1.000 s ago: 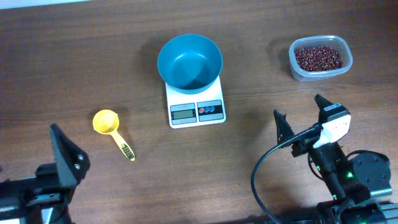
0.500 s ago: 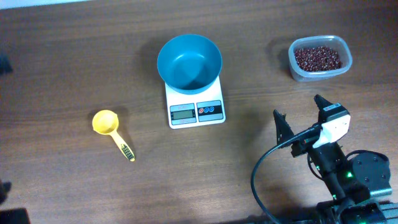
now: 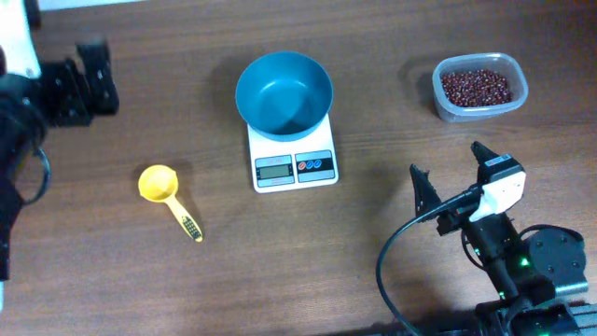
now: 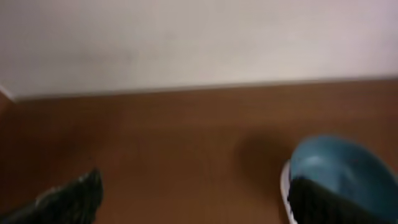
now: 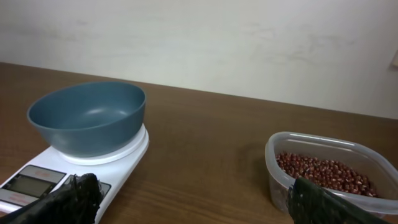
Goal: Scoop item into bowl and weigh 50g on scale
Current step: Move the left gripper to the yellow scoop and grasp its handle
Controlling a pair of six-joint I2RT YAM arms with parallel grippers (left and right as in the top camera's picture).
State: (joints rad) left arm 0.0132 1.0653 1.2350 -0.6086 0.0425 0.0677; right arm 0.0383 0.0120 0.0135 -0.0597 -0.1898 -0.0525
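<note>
The teal-blue bowl (image 3: 284,91) sits empty on the white scale (image 3: 294,168) at the table's middle back. The red-brown beans (image 3: 477,86) fill a clear tub (image 3: 438,93) at the back right. My left gripper (image 3: 93,70) hovers open at the far left back, well left of the bowl; in its wrist view the gripper (image 4: 196,186) is empty, with the bowl (image 4: 342,168) blurred at the right. My right gripper (image 3: 448,159) stands open and empty at the front right. Its wrist view has the gripper (image 5: 191,186) facing bare table between the scale (image 5: 124,152) and the beans (image 5: 323,171).
A yellow scoop (image 3: 159,182) lies on the table left of the scale, its handle pointing to the front right. A pale wall runs behind the table's back edge. The right arm's cable loops over the front right of the table.
My left arm has swung from the front left corner up to the back left of the table. The right arm, bowl, scoop and tub have not moved.
</note>
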